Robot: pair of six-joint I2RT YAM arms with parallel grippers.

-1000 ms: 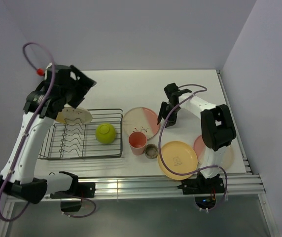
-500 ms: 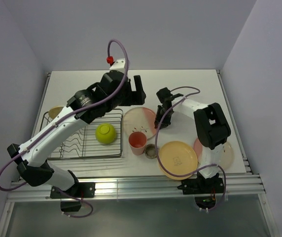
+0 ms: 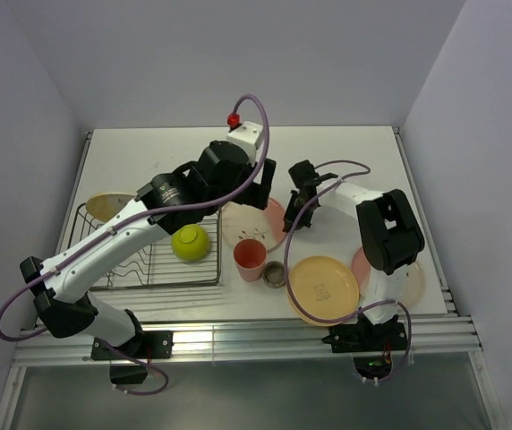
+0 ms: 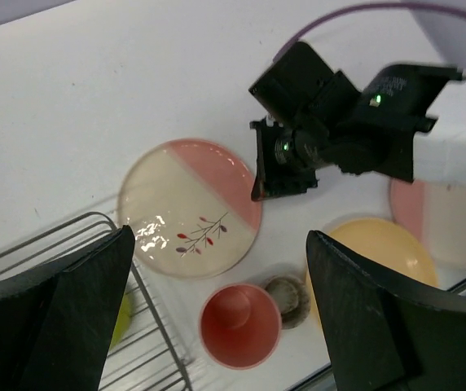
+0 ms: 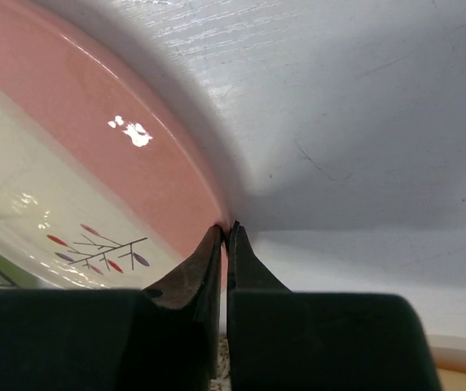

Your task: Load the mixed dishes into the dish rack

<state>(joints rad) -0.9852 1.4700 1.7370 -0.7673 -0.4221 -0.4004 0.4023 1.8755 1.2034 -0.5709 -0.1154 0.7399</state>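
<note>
The cream-and-pink plate (image 3: 272,229) with a sprig drawing (image 4: 191,208) lies flat on the table right of the dish rack (image 3: 149,269). My right gripper (image 3: 294,220) is shut on its pink right rim (image 5: 226,230), a sliver of rim between the fingertips. High over the plate and the pink cup (image 4: 239,326), my left gripper (image 4: 219,236) hangs open and empty (image 3: 258,188). A yellow-green bowl (image 3: 191,242) sits in the rack. A cream plate (image 3: 108,206) leans at the rack's far left corner. The tiny grey-brown cup (image 3: 275,273) stands beside the pink cup (image 3: 249,259).
A yellow-orange plate (image 3: 323,288) lies near the front right, touching the tiny cup. Behind the right arm's base lies a pink-and-cream plate (image 3: 410,276). Side walls close in the white table (image 3: 345,152) left and right.
My left arm swung from the rack's far left corner to above the cream-and-pink plate, leaving the cream plate in the rack. My right gripper closed on the plate's rim.
</note>
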